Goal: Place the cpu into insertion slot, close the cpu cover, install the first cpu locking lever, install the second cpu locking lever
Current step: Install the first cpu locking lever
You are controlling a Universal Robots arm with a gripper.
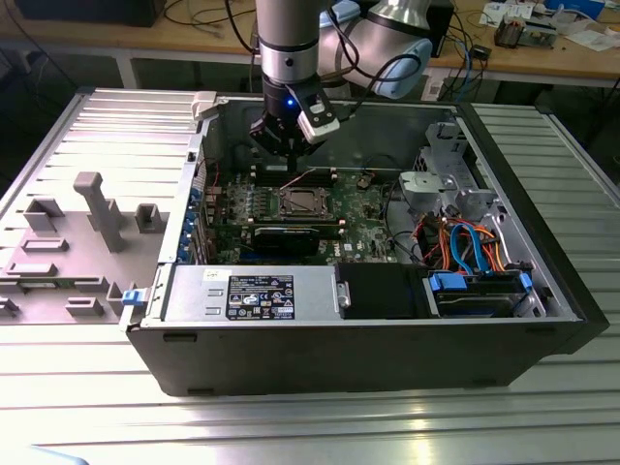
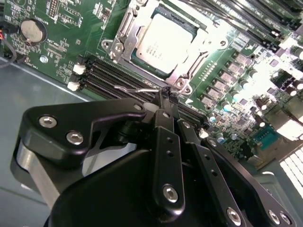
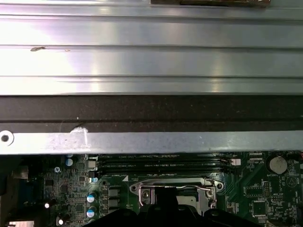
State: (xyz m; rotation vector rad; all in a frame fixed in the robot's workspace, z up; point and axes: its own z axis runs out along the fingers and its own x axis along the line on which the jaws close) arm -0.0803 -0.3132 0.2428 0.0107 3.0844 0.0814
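Over green motherboard (image 2: 90,23), black gripper (image 2: 166,96) pinched shut on thin silver wire locking lever (image 2: 137,89); silver-grey square cpu (image 2: 163,40) sits under closed silver metal cpu cover (image 2: 124,33).

Grey arm (image 1: 288,39), black jaws, silver screws (image 2: 75,137)
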